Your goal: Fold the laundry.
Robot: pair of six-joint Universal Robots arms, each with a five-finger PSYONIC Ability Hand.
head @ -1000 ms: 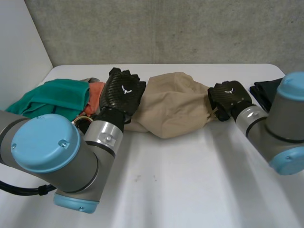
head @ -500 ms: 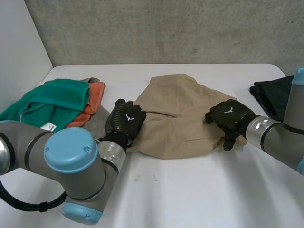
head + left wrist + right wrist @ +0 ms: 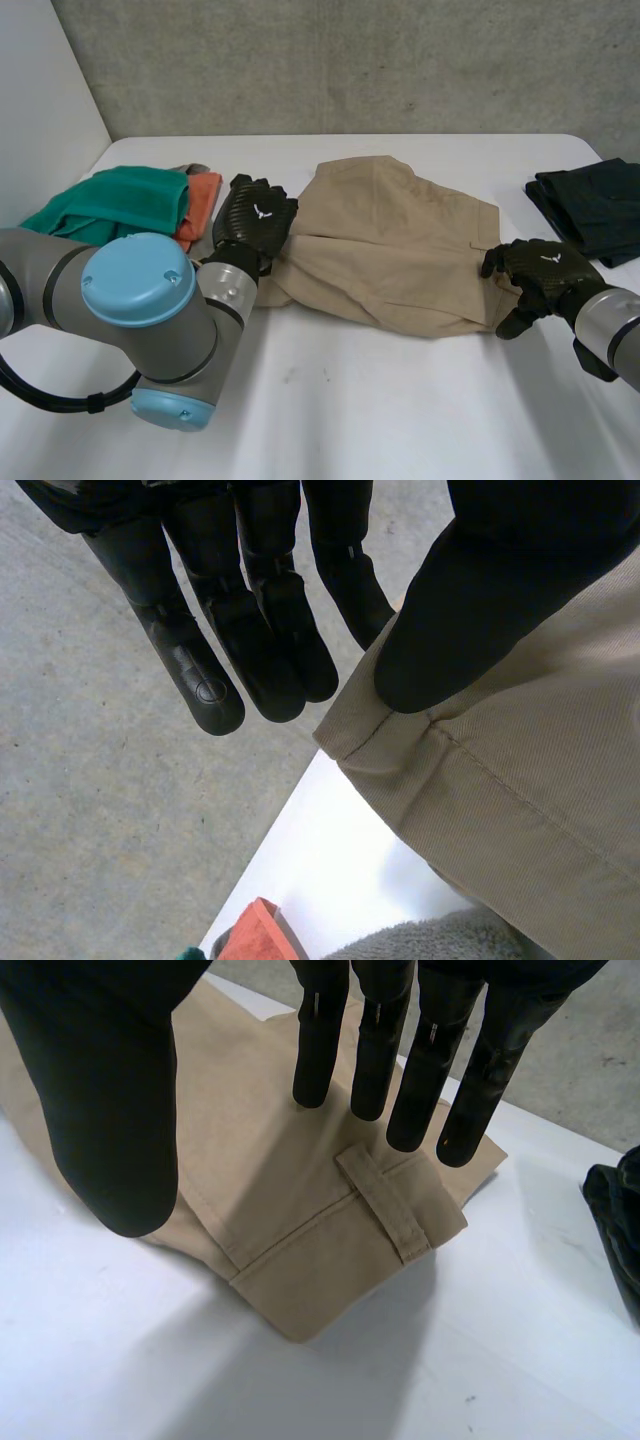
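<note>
A beige garment (image 3: 390, 245) lies spread across the middle of the white table (image 3: 400, 400). My left hand (image 3: 255, 215) is at its left end. In the left wrist view a hemmed corner of the beige garment (image 3: 520, 780) is pinched between the thumb (image 3: 470, 600) and the straight fingers (image 3: 250, 630). My right hand (image 3: 535, 272) hovers just off the garment's right corner, open. In the right wrist view its straight fingers (image 3: 375, 1050) and thumb (image 3: 110, 1110) stand apart above the waistband corner (image 3: 290, 1190), which carries a belt loop (image 3: 390, 1200).
A green cloth (image 3: 110, 210) and an orange cloth (image 3: 200, 200) are piled at the table's left, with a grey towel (image 3: 430, 945) beside them. A dark folded garment (image 3: 590, 205) lies at the far right. A concrete wall stands behind the table.
My right hand has let go of the garment's right end and moved right and toward the front. The bunched garment now lies spread flatter. The left hand shifted but kept its hold.
</note>
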